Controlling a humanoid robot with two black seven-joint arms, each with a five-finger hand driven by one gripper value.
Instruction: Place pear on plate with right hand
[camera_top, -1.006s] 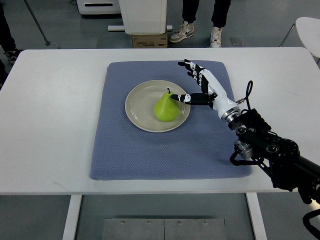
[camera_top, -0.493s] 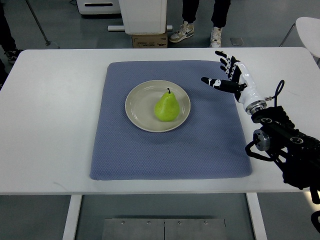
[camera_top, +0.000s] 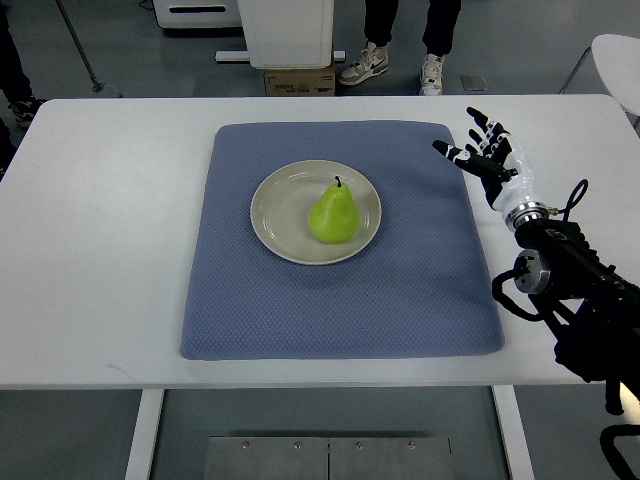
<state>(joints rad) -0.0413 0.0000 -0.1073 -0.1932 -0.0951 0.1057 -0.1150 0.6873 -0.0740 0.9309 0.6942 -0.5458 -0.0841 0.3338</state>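
Note:
A green pear stands upright on a beige plate in the middle of a blue-grey mat. My right hand is off the mat's right edge, over the white table, well to the right of the plate. Its fingers are spread and it holds nothing. My left arm does not show.
The mat lies on a white table. A white stand base and a cardboard box sit beyond the table's far edge, with a person's shoes beside them. A white chair edge shows at top right.
My right hand has drawn back from the pear, moving right past the mat's edge with its fingers spread. The pear stays on the plate.

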